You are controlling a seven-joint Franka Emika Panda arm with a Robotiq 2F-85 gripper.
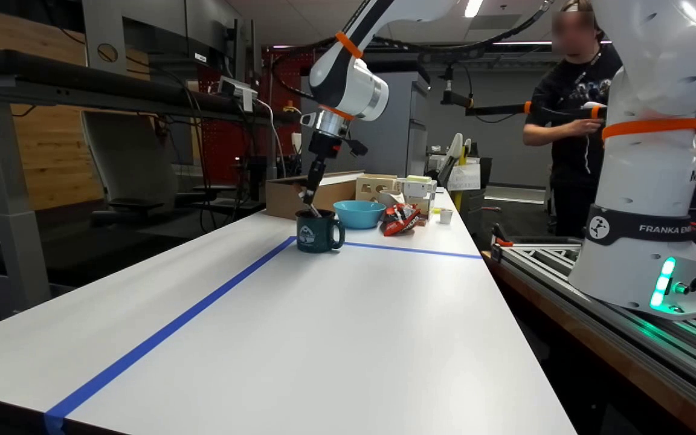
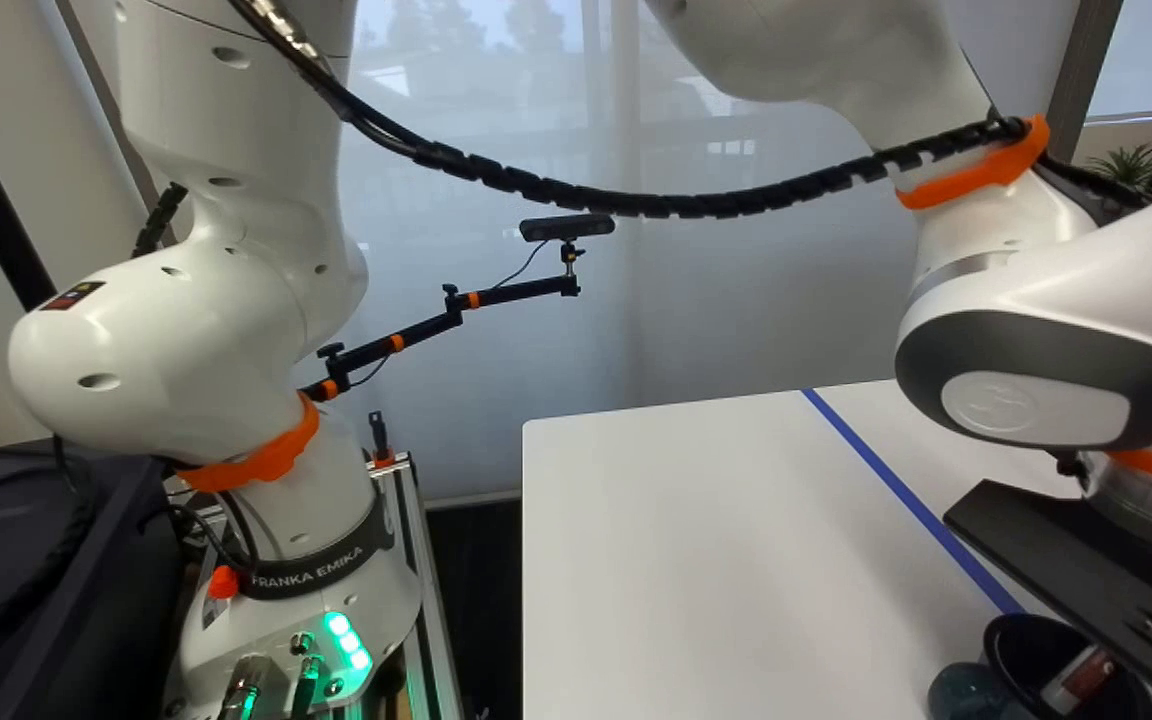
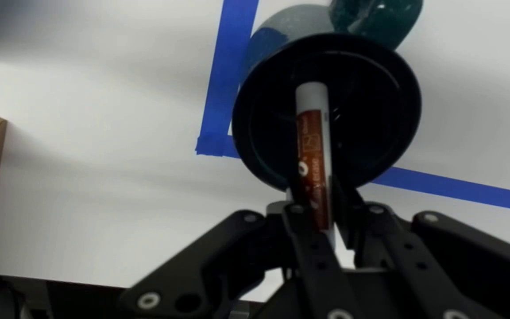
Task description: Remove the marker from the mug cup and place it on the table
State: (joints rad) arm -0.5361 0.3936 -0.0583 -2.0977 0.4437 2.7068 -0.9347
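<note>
The teal mug cup (image 1: 315, 235) stands upright on the white table (image 1: 336, 326) at a corner of the blue tape. It also shows in the wrist view (image 3: 370, 124) and at the lower edge of an exterior view (image 2: 961, 690). The marker (image 3: 311, 146), reddish-brown with a white end, leans in the mug, its lower part inside the rim. It also shows in both exterior views, small (image 1: 315, 212) and inside the mug (image 2: 1079, 680). My gripper (image 3: 317, 188) is above the rim, its two fingers shut on the marker's upper part. In an exterior view (image 1: 307, 198) it points down at the mug.
Behind the mug stand a cardboard box (image 1: 284, 198), a light blue bowl (image 1: 360, 214), a red snack bag (image 1: 400, 219), small boxes (image 1: 417, 188) and a white cup (image 1: 446, 215). Blue tape (image 1: 185, 320) runs along the table. A person (image 1: 577, 103) stands beyond it.
</note>
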